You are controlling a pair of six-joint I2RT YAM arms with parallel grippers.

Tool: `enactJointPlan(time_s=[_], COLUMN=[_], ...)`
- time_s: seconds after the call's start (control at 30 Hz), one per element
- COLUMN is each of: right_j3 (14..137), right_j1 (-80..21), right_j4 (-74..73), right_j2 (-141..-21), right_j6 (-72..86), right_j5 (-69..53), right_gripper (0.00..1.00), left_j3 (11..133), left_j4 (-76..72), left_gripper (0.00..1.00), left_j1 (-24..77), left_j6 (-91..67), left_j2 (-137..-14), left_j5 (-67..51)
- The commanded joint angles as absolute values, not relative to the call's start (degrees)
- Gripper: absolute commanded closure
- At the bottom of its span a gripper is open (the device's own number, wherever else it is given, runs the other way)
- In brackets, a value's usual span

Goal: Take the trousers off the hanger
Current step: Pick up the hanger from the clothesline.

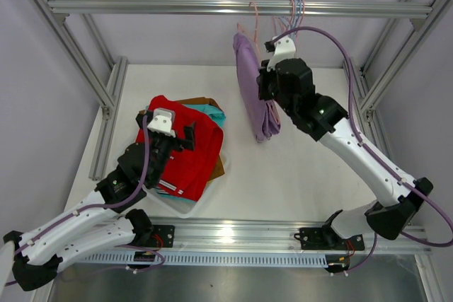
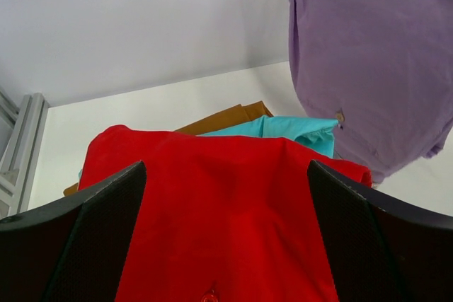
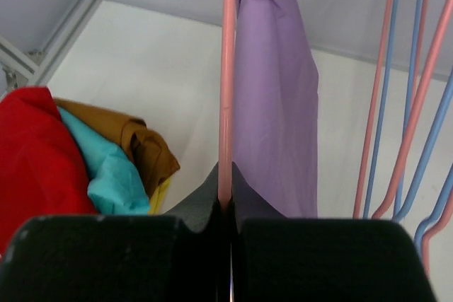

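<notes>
Lilac trousers [image 1: 253,93] hang folded over a pink hanger [image 3: 227,104] under the top rail. My right gripper [image 3: 226,192] is shut on the hanger's thin pink wire, right beside the lilac cloth [image 3: 276,104]. Red trousers [image 1: 195,164] lie on top of a pile at the table's left, with teal [image 1: 212,112] and brown [image 1: 199,102] ones under them and a yellow edge [image 3: 159,196] showing. My left gripper [image 2: 226,171] stands open well above the red cloth [image 2: 226,231], with nothing between its fingers.
Several bare pink and blue hangers [image 1: 294,13] hang from the metal rail [image 1: 177,7] to the right of the lilac trousers. The pile rests on a pale tray [image 1: 177,206]. Aluminium frame posts [image 1: 106,104] stand at both table sides.
</notes>
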State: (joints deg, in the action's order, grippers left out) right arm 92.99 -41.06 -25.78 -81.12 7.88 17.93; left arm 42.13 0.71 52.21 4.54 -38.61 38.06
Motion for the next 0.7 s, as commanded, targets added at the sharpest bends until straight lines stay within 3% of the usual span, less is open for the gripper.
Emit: enactJointPlan(time_s=[0.0, 0.33, 0.67], right_j3=[91.15, 82.71, 81.21], right_j1=[-45.86, -59.32, -63.19], right_j4=[-16.88, -15.2, -19.42], right_j2=[-75.15, -74.0, -74.36], right_j6=[7.21, 12.03, 22.14], right_j5=[26.08, 47.88, 55.72], right_gripper=[1.0, 1.0, 1.0], left_j3=[44.91, 47.28, 47.82], left_j4=[2.02, 4.74, 0.64], left_gripper=[0.01, 0.01, 0.01], left_j1=[52.03, 60.55, 68.54], left_j6=[3.87, 1.77, -5.62], left_j2=[-38.58, -44.19, -48.69], left_j5=[34.55, 36.38, 35.77])
